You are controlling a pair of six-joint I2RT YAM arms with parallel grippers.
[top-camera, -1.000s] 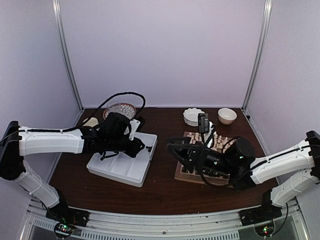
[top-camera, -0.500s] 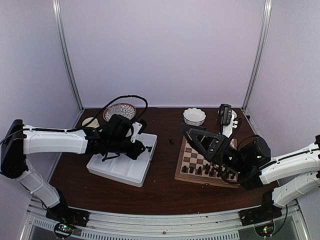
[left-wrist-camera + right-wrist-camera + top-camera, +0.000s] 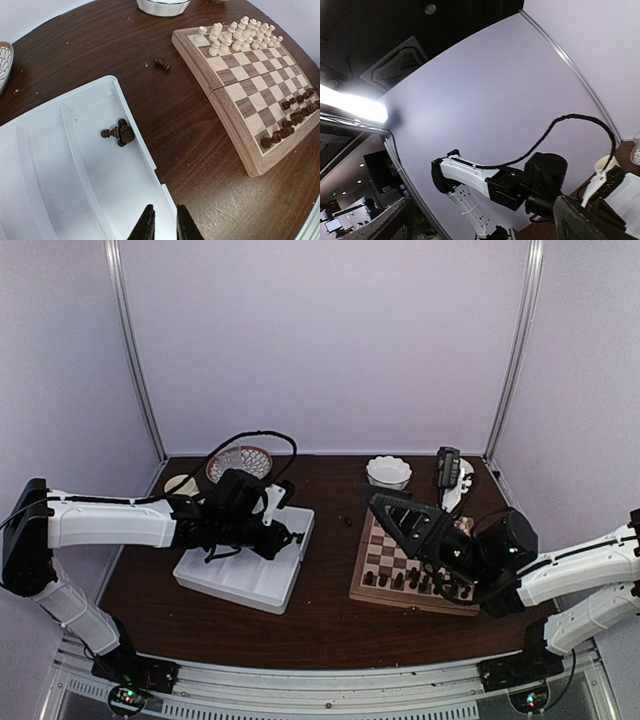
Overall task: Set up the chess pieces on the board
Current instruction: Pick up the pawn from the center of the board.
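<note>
The board [image 3: 392, 552] [image 3: 235, 95] lies right of centre. Dark chess pieces [image 3: 408, 580] [image 3: 295, 112] stand along its near edge and cream ones [image 3: 235, 35] along its far edge. Two dark pieces [image 3: 119, 133] lie in the white tray [image 3: 230, 580] [image 3: 40, 165]. Another dark piece [image 3: 345, 522] [image 3: 161, 63] lies on the table between tray and board. My left gripper [image 3: 292, 536] [image 3: 164, 207] hovers over the tray's right rim, slightly open and empty. My right gripper [image 3: 375, 498] [image 3: 485, 225] is raised above the board, tilted upward, open and holding nothing.
A white scalloped bowl [image 3: 388, 472] [image 3: 162, 5] sits behind the board. A patterned glass bowl [image 3: 240, 460] and a small cream cup [image 3: 180, 483] sit at the back left. Metal frame posts stand at the back corners.
My right gripper moved a little up and to the right, uncovering more of the board. My left gripper stayed over the tray, almost unmoved.
</note>
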